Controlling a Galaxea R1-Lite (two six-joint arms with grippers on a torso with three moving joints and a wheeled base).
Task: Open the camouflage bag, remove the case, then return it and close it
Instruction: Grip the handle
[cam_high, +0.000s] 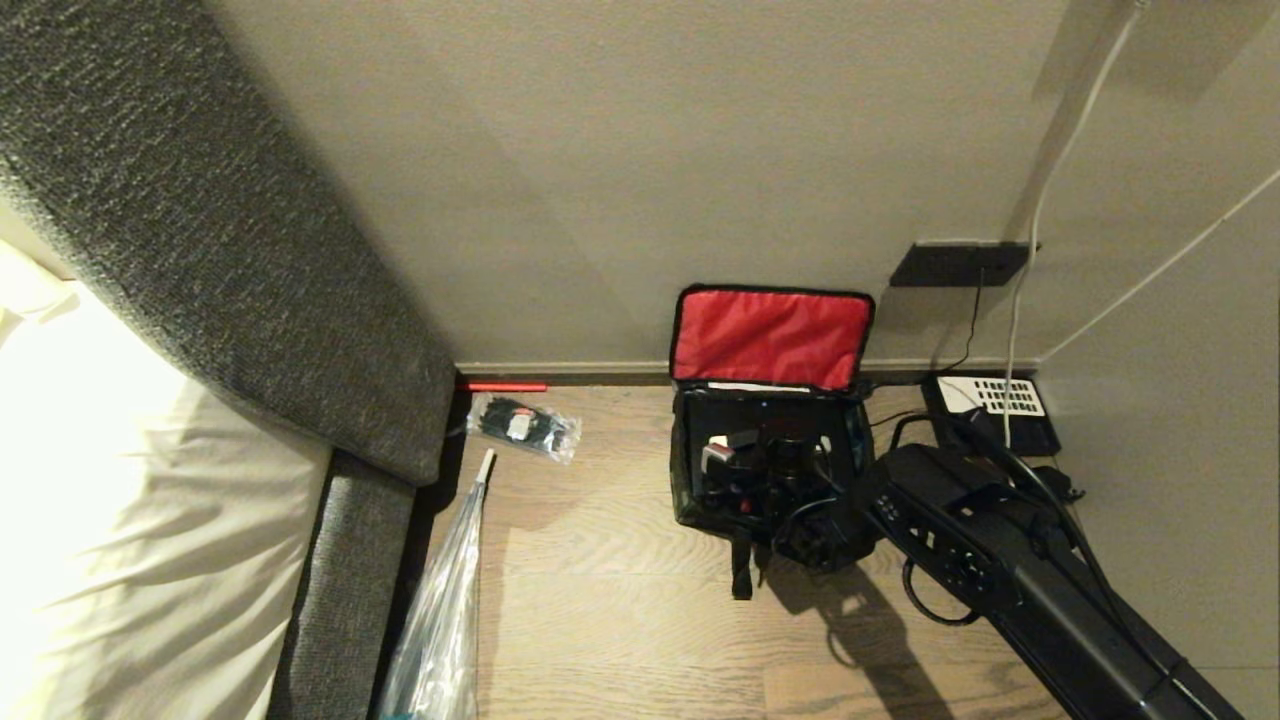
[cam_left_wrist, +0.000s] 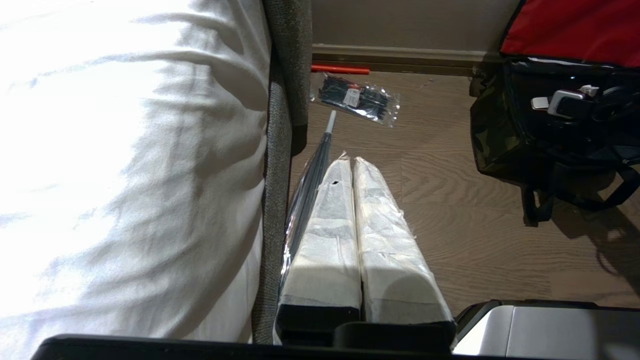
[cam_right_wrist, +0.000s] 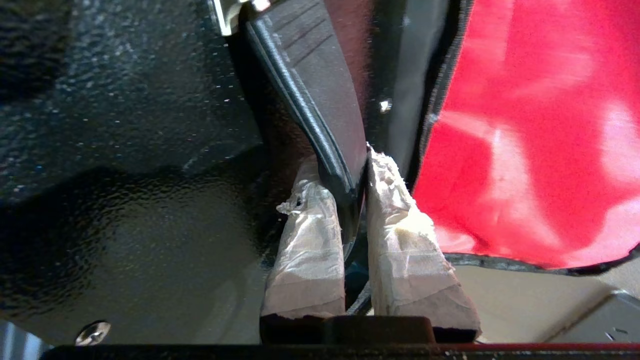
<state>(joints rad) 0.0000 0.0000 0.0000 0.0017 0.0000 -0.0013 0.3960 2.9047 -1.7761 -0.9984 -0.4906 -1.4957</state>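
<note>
The camouflage bag stands open on the wooden floor against the wall, its red-lined lid leaning back. My right gripper reaches down into it. In the right wrist view the right gripper is shut on a black handle-like strip of the case, a black pebbled surface filling the bag beside the red lining. My left gripper hangs parked over the floor beside the bed, shut and empty, with the bag off to one side.
A clear packet of black items lies left of the bag. A black telephone with cables sits at its right by the wall. A grey headboard, a white bed and a plastic-sleeved umbrella line the left.
</note>
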